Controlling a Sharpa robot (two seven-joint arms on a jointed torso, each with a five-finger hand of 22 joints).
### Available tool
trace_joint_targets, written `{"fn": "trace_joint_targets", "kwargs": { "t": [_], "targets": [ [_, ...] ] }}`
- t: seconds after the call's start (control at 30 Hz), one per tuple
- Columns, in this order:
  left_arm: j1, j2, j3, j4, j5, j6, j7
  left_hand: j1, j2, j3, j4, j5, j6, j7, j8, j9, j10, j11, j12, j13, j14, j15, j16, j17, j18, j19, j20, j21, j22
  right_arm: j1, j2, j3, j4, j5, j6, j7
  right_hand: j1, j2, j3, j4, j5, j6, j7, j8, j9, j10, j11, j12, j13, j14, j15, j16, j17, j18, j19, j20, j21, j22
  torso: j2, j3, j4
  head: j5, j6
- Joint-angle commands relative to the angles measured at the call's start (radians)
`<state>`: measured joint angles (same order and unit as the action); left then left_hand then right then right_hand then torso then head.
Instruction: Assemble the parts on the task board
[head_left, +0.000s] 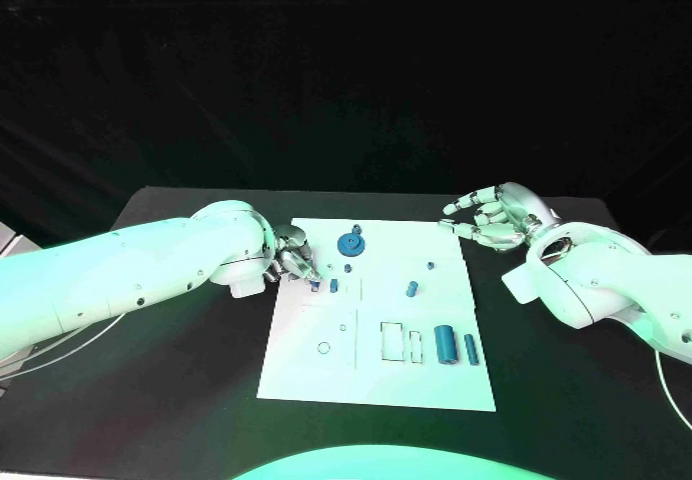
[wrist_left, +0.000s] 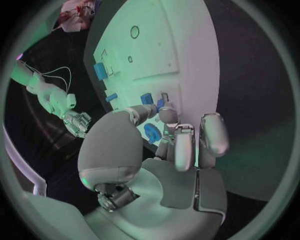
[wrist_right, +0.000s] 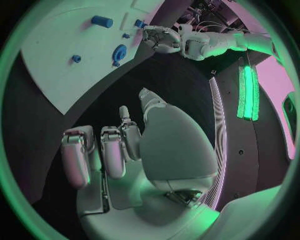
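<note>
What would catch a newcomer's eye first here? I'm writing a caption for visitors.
The white task board in the middle of the black table, dotted with small blue parts. The left hand reaches over the board's left edge beside a round blue gear, while the right hand hovers off the board's far right corner, holding nothing.

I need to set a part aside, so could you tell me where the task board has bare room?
The task board is bare along its near edge and near-left corner. It is crowded around the left hand, where small blue parts cluster.
</note>
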<state>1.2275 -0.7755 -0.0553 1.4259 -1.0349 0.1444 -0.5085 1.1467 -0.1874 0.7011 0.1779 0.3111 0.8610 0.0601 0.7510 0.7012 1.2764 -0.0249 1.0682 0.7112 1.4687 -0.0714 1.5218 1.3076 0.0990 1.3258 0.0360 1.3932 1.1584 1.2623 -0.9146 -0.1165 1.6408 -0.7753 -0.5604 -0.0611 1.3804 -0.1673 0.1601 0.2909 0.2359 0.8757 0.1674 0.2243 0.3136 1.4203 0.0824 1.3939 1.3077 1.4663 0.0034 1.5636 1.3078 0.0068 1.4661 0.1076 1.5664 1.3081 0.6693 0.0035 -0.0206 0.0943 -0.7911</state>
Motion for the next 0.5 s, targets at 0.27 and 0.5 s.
{"fn": "trace_joint_targets", "kwargs": {
  "t": [0.27, 0.5],
  "targets": [
    [-0.002, -0.002, 0.0, 0.007, -0.032, 0.033, -0.004, -0.008, 0.001, 0.184, -0.177, 0.008, 0.016, -0.01, 0.005, 0.047, 0.007, -0.001, 0.004, 0.003, 0.075, -0.008, 0.004, 0.152, -0.013, 0.009, -0.002, 0.007, 0.001, -0.001, 0.0, 0.0, 0.0, -0.004, 0.013, 0.01, -0.011, 0.006, -0.007, -0.002, -0.005, -0.001, -0.003, 0.006, -0.001, -0.005, -0.002, -0.002, 0.102, 0.096, 0.003, -0.006, 0.227, -0.007, 0.105, 0.003, 0.004, 0.263, -0.001, -0.0003, 0.0016, 0.006, -0.003],
    [-0.003, -0.003, -0.001, 0.01, -0.038, 0.042, -0.006, -0.008, 0.001, 0.184, -0.177, 0.008, 0.016, -0.01, 0.005, 0.047, 0.007, -0.001, 0.004, 0.003, 0.075, -0.008, 0.004, 0.152, -0.013, 0.009, -0.002, 0.007, 0.001, -0.002, 0.0, 0.0, -0.001, -0.004, 0.012, 0.011, -0.011, 0.006, -0.007, -0.002, -0.005, -0.001, -0.003, 0.006, -0.001, -0.005, -0.002, -0.002, 0.102, 0.096, 0.003, -0.006, 0.227, -0.007, 0.105, 0.003, 0.004, 0.263, 0.0, -0.0005, -0.0006, 0.008, -0.002]
  ]
}}
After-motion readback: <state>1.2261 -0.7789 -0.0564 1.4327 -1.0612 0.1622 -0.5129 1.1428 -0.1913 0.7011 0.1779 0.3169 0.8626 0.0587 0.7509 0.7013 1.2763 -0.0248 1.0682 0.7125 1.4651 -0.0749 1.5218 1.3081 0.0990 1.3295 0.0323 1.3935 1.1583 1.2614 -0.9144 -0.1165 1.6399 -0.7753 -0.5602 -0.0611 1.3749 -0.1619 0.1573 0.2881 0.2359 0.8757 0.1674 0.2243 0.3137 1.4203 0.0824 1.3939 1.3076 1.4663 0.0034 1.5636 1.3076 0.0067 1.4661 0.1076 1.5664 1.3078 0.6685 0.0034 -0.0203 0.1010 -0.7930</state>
